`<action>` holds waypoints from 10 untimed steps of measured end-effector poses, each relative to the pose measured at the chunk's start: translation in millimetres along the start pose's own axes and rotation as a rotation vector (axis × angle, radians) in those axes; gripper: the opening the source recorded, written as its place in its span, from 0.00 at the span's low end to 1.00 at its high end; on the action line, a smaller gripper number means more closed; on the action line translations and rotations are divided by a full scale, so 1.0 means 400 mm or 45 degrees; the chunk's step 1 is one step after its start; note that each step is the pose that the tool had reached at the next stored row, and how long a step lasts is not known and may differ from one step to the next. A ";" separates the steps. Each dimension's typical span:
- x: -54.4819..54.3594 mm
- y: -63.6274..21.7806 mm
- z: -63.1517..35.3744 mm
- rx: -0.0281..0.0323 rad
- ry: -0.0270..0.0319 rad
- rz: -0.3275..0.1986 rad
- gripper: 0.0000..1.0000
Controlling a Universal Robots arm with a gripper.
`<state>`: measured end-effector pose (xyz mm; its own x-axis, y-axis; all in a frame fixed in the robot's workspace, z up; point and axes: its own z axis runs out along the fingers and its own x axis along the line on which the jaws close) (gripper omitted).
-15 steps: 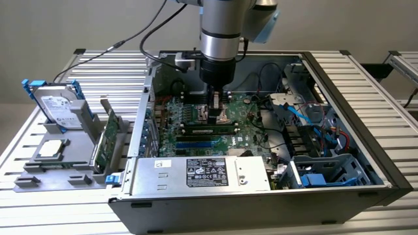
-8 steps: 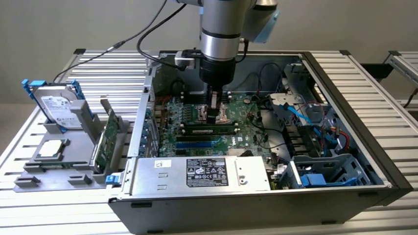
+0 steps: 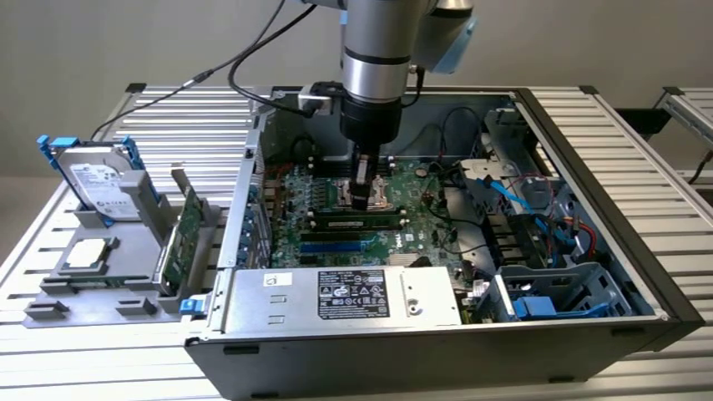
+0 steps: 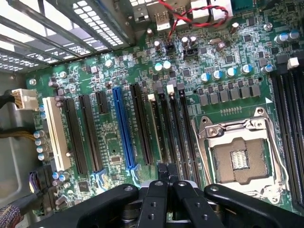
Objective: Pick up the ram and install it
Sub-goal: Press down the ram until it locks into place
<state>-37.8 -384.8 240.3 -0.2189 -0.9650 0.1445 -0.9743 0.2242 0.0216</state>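
End effector [image 4: 167, 173] clenched above motherboard [image 4: 114, 142], ram [image 3: 356, 222] seated in slot, long axis across exterior view.

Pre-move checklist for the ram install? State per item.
1. Ram in a memory slot: ok. The ram stands on edge in a slot on the motherboard.
2. Ram fully seated, latches closed: cannot tell.
3. End effector empty: ok. Its fingers are shut together with nothing between them.
4. End effector contact with the ram: cannot tell. It hangs low over the memory slots, right by the ram.
5. Wires off the slots: ok. The red and black wires lie at the board's edge, away from the ram.
6. CPU socket untouched: ok. It lies beside the end effector, apart from it.
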 end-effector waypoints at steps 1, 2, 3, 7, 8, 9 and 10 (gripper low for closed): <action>0.000 0.000 -0.001 0.0008 -0.0008 0.013 0.11; 0.000 0.000 -0.002 0.0016 -0.0017 0.026 0.11; 0.000 0.000 -0.002 0.0024 -0.0025 0.039 0.11; 0.001 0.000 -0.005 0.0038 -0.0059 0.094 0.11; 0.001 0.000 -0.006 0.0029 -0.0065 0.109 0.11; 0.001 0.000 -0.007 0.0019 -0.0070 0.124 0.11; 0.001 0.000 -0.007 0.0009 -0.0075 0.139 0.11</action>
<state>-37.9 -384.7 243.3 -0.3238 -0.9357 0.1401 -0.9447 0.3277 0.0054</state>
